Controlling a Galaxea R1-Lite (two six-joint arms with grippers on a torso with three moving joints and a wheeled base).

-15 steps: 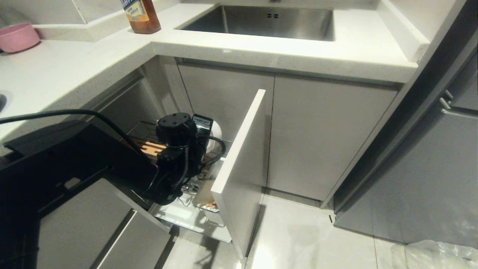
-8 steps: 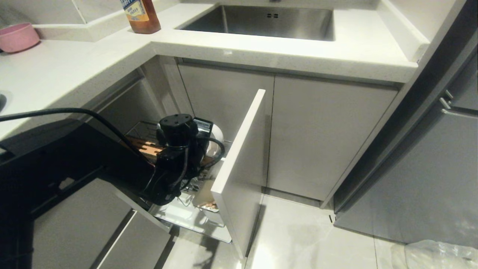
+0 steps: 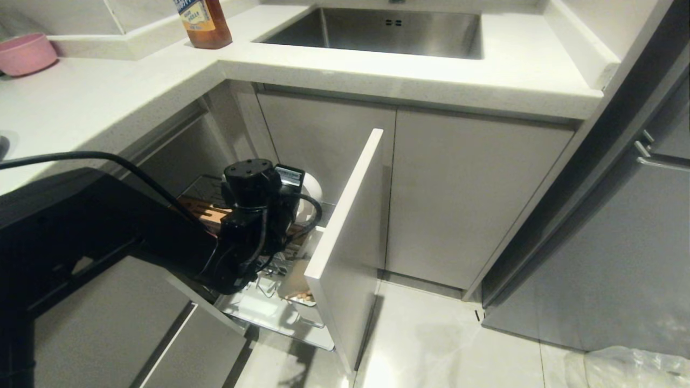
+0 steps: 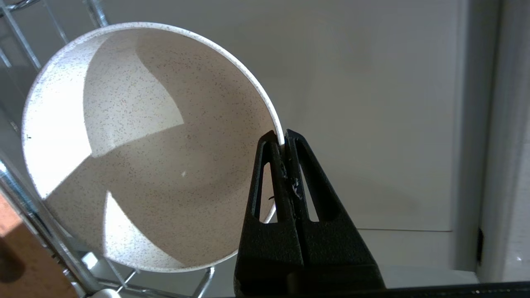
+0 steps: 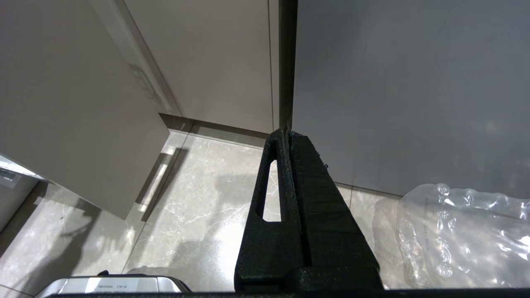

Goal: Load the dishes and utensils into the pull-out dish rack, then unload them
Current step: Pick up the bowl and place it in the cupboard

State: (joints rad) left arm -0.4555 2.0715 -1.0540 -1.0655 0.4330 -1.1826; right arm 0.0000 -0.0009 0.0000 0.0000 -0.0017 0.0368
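The left tool point(image 4: 285, 142) pinches the speckled bowl point(image 4: 140, 145) at its rim, the bowl standing on edge in the wire rack point(image 4: 49, 240), spreading toward ten o'clock from the tips.

A white stone counter point(image 3: 108, 102) wraps the corner, with a steel sink point(image 3: 377, 29) sunk into its far stretch. On the counter a pink bowl point(image 3: 24, 53) sits at the far left, and an amber bottle point(image 3: 204, 22) stands near the sink's left corner. Below are pale grey cabinet doors point(image 3: 463, 199), a glossy tiled floor point(image 3: 442, 345), and a crumpled clear plastic bag point(image 5: 459, 236) lying on it.
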